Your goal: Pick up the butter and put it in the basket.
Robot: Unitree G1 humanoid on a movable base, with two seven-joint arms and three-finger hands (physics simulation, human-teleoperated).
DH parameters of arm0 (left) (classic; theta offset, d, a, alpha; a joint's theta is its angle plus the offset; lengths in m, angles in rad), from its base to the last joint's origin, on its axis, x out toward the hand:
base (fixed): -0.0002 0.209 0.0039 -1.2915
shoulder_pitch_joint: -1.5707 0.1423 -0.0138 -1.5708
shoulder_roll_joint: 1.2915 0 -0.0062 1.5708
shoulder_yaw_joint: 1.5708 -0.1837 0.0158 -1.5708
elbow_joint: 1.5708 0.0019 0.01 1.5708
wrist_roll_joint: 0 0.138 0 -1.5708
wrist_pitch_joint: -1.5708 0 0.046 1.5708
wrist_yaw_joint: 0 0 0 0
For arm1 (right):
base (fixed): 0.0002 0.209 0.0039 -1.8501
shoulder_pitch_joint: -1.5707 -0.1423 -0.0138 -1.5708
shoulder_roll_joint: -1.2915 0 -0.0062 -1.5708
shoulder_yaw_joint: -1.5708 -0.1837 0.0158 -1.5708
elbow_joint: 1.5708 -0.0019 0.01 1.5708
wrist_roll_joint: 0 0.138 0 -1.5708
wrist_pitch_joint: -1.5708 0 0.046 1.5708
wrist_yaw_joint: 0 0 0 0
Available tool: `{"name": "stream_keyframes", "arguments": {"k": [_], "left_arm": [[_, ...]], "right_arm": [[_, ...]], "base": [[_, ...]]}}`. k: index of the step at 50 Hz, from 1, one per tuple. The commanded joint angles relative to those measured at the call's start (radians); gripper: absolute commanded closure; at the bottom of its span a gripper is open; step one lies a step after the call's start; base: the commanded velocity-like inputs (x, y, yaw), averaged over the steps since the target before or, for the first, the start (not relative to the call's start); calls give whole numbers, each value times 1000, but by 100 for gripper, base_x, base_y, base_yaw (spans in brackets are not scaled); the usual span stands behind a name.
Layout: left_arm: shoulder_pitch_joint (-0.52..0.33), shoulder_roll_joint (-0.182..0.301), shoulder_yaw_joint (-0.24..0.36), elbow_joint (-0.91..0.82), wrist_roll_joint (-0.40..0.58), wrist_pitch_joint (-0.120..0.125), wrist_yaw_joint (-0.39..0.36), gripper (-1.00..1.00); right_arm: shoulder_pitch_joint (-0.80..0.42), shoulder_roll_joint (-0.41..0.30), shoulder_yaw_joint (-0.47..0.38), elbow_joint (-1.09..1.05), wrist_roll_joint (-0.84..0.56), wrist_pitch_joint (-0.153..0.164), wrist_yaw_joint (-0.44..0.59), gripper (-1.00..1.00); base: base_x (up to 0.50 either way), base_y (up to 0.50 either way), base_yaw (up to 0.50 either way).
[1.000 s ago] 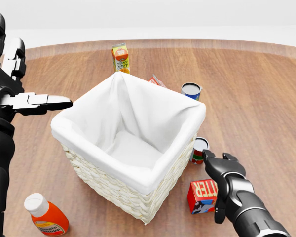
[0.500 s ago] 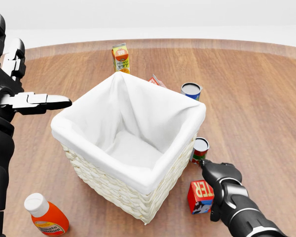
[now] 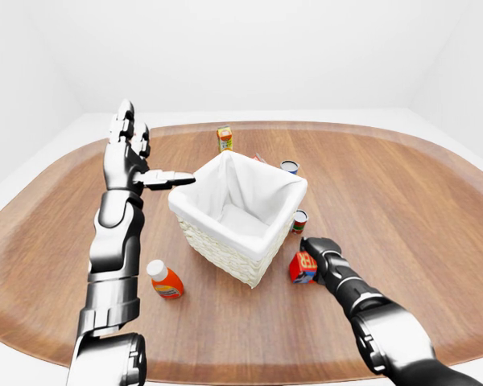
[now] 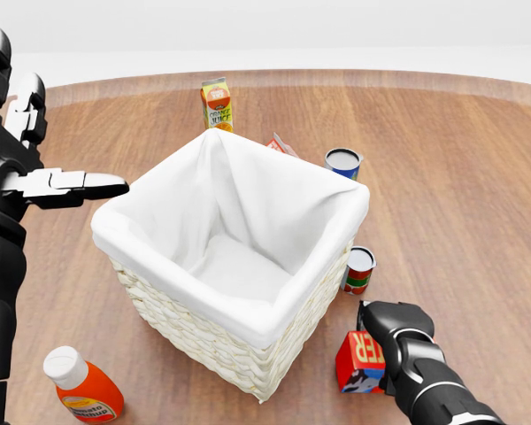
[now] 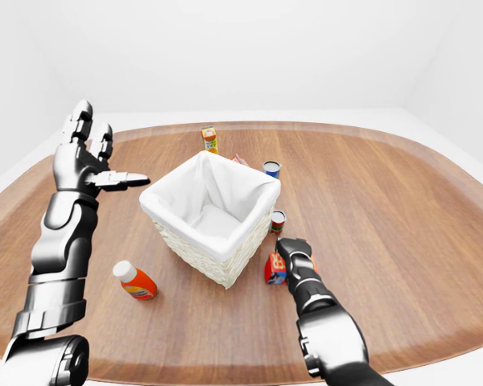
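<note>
My right robot hand (image 4: pixel 385 341) wraps the butter box (image 4: pixel 361 361), beside the basket (image 4: pixel 195 305), ready for lifting; left robot hand (image 4: pixel 35 173) idles spread wide.

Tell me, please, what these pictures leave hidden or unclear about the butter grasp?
- Right hand: head view, fingers hidden behind the hand itself, so grip on the butter box is unclear.
- Small red carton: mostly hidden by the basket rim.
- Left hand: fingers spread, nothing held.
</note>
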Motion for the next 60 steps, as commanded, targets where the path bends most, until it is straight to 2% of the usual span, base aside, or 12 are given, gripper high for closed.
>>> {"name": "stream_keyframes", "arguments": {"k": [1, 10, 20, 40, 60], "left_arm": [[5, 2, 6, -6, -2, 0, 0, -100], [11, 11, 14, -3, -14, 0, 2, -100], [17, 13, 17, -17, -22, 0, 5, -100], [19, 21, 25, -34, -32, 0, 9, -100], [20, 22, 24, -21, -33, 0, 9, -100]], "right_arm": [[-8, -3, -16, -16, 30, 0, -26, 100], [-19, -27, -14, -57, 52, 0, -5, 100], [22, -80, -21, -287, 27, 0, 154, 100], [148, -125, -102, -751, -158, 0, 467, 100], [147, -158, -171, -965, -248, 0, 642, 100]], "base": [[0, 0, 0], [0, 0, 0], [0, 0, 0], [0, 0, 0], [0, 0, 0]]}}
